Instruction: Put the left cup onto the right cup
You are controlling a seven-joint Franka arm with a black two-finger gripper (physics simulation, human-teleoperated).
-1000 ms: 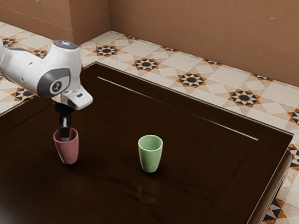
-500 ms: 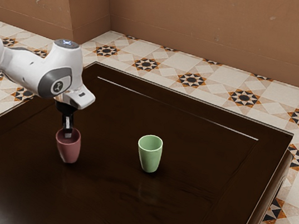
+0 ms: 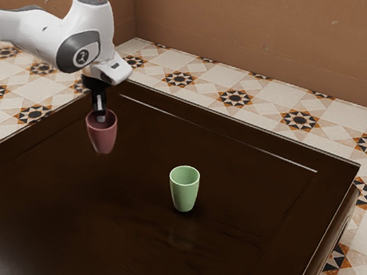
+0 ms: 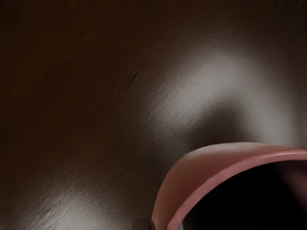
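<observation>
**Item 1. Black two-finger gripper** [image 3: 101,117], on the white jointed arm [image 3: 47,31]. The jaws are clamped on one side of a cup's rim. One finger reaches down inside the mouth. The outer finger is hidden behind the wall, and the clamp is judged from the cup hanging free in the air.

**Item 2. Smooth pink tapered cup** [image 3: 101,133], the task's thing. It hangs directly beneath the jaws, mouth up and slightly tilted, well clear of the dark polished wooden table [image 3: 221,254]. In the wrist view its rim [image 4: 216,167] sits just under the hand, with bare tabletop [image 4: 96,96] beyond.

**Item 3. Smooth pale green tapered cup** [image 3: 183,187], the target. It stands upright on the table, mouth open, well apart from the jaws, lower down and toward the exterior view's right.

**Hazards, as judged:**
- The grip is on a single wall and off-centre, so the pink tapered cup may swing or pivot during travel and arrive askew.
- With a smooth wall and a small contact patch, a brisk move could let the cup slip out.
- If the carry is too low, the pink base could strike the green rim and topple the green tapered cup.
- The cup's centre sits to one side of the jaws. Aligning the jaws rather than the cup over the target would land the base on the rim.
- Releasing while the cup is tilted could make it jam or tip off.
</observation>
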